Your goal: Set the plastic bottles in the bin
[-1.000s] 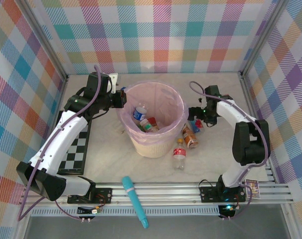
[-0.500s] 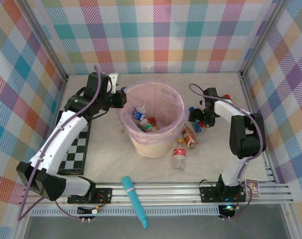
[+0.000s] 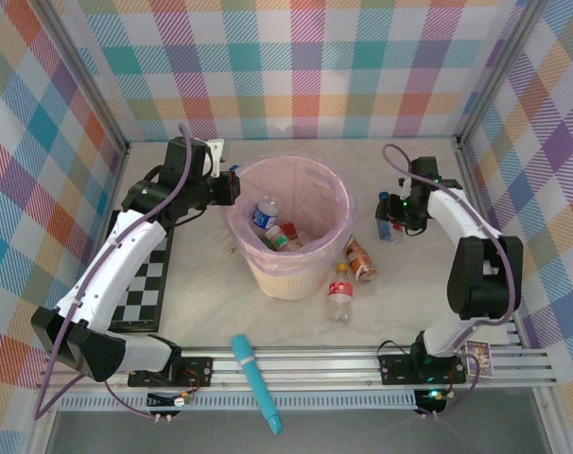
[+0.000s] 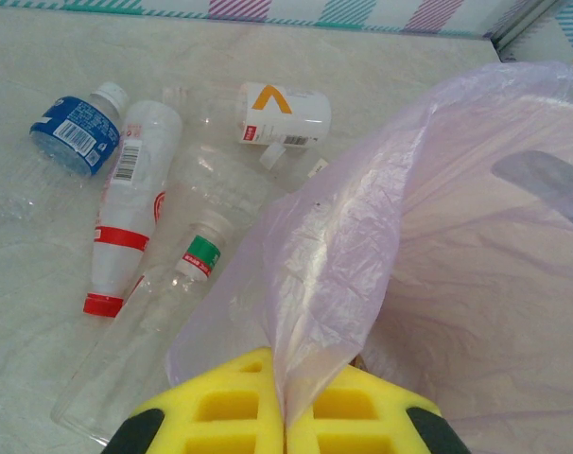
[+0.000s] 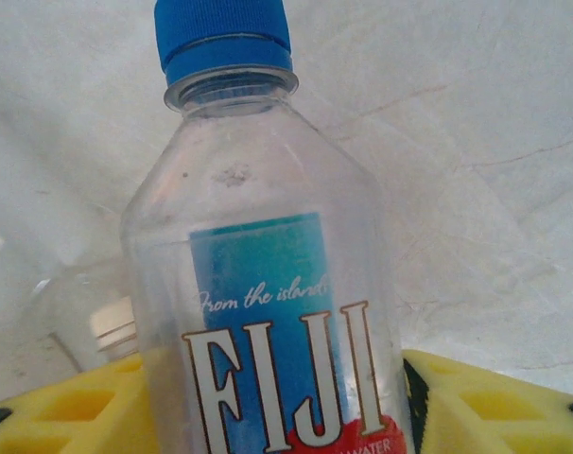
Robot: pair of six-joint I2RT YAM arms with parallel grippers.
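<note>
Right jaws retreated, gripping Fiji bottle [image 5: 268, 312] | bin [image 3: 268, 279] leftward (orange-label bottle [image 3: 359, 259] beside)

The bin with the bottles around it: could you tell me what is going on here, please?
Two arms are working around the bin with plastic bottles, some already inside. The left gripper is shut on the edge of the pink bag liner at the rim. The right gripper grips a blue-capped Fiji bottle to the bin's right. Two loose bottles lie on the table beside the bin, and more bottles lie behind it.
</note>
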